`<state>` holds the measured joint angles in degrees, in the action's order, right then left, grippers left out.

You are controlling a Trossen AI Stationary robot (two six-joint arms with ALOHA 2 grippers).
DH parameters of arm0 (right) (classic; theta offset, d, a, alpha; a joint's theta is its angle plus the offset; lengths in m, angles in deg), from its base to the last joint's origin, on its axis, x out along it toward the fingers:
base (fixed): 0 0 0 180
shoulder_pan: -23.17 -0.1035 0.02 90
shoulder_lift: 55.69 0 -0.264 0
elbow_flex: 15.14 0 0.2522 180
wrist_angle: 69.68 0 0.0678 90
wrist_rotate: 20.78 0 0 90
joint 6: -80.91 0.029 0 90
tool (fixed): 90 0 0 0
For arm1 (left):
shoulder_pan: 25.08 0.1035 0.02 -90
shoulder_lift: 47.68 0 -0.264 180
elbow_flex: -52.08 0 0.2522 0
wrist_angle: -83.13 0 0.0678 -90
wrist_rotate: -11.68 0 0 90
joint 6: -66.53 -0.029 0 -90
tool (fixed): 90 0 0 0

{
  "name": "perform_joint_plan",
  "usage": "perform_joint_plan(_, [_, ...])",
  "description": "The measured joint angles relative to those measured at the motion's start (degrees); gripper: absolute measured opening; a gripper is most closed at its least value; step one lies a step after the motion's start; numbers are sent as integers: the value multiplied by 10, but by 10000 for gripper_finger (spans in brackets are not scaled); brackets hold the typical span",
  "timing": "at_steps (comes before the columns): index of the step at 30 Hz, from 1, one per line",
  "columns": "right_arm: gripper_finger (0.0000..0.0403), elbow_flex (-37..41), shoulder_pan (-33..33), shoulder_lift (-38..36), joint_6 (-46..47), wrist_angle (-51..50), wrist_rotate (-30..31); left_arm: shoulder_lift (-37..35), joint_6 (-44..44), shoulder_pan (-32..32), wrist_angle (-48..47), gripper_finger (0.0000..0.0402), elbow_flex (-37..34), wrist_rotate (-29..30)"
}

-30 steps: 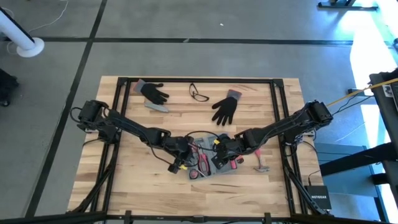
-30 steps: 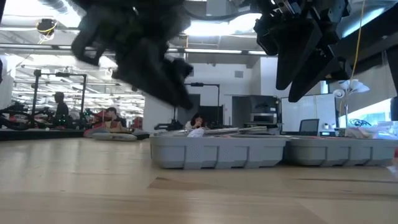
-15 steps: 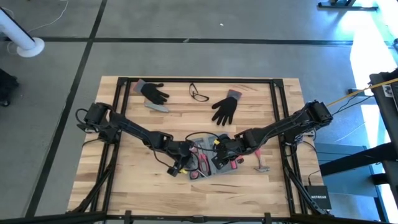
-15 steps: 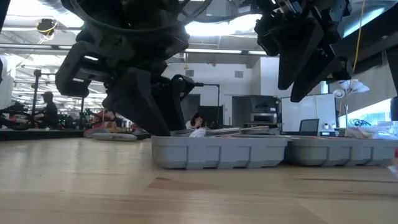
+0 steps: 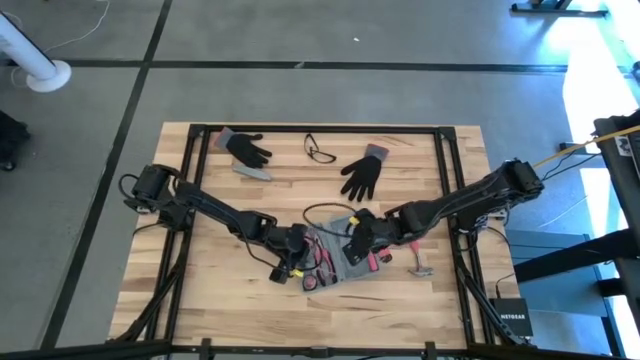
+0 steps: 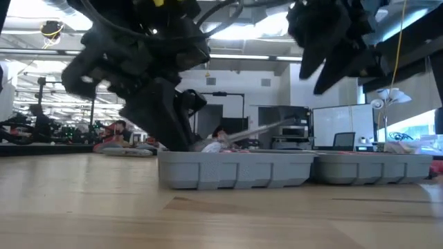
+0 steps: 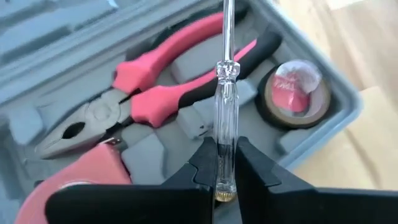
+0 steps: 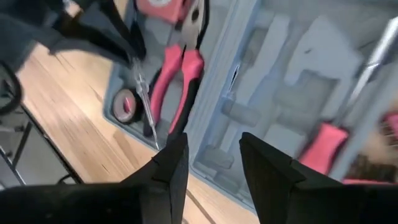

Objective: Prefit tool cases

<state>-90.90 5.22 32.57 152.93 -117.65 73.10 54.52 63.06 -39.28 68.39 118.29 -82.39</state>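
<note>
Two robot arms meet over an open tool case near the middle of a wooden table.

The left gripper (image 7: 225,167) pinches the clear handle of a screwdriver (image 7: 224,93), fingers narrow around it, its shaft pointing away over the case. Just beneath it lie pink-handled pliers (image 7: 143,93) and a roll of tape (image 7: 292,92) in the moulded recesses of the blue-grey tool case (image 5: 340,255). The right gripper (image 8: 214,165) hovers with fingers apart, holding nothing, above the case's other half. Beyond that gripper, on the table (image 5: 220,300), lies a small hammer (image 5: 420,268); farther off, two black gloves (image 5: 362,175) and a pair of glasses (image 5: 320,152).
</note>
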Motion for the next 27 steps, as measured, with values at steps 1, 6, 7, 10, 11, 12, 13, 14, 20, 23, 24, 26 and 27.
perform_joint_plan(1, [138,0,0,-9,6,-18,6,-8,9,1,-8,25,0,0])
perform_joint_plan(6, [136,0,-1,-26,110,-202,6,-56,45,10,-88,25,0,-1])
perform_joint_plan(7, [132,1,-1,-26,116,-226,4,-66,52,11,-105,25,0,-1])
perform_joint_plan(10, [87,21,0,-26,120,-224,-15,-99,93,16,-134,25,0,-1])
perform_joint_plan(11, [61,29,0,-23,121,-210,-24,-109,111,16,-143,25,0,-1])
perform_joint_plan(12, [33,37,-1,-19,121,-195,-32,-117,129,16,-153,25,0,-1])
perform_joint_plan(13, [17,45,-2,-15,121,-186,-39,-126,147,16,-157,25,-2,4])
perform_joint_plan(14, [12,53,-8,-9,127,-184,-40,-133,163,15,-157,25,-5,8])
perform_joint_plan(20, [1,85,-16,11,178,-152,-23,-165,267,14,-154,25,-60,9])
perform_joint_plan(23, [0,93,-15,27,180,-117,-19,-180,314,15,-128,25,-88,10])
perform_joint_plan(24, [0,93,-15,33,184,-107,-19,-184,330,16,-123,25,-96,10])
perform_joint_plan(26, [0,92,-15,45,191,-84,-19,-193,360,14,-116,25,-105,10])
perform_joint_plan(27, [0,92,-15,52,191,-74,-19,-199,368,13,-114,25,-108,11])
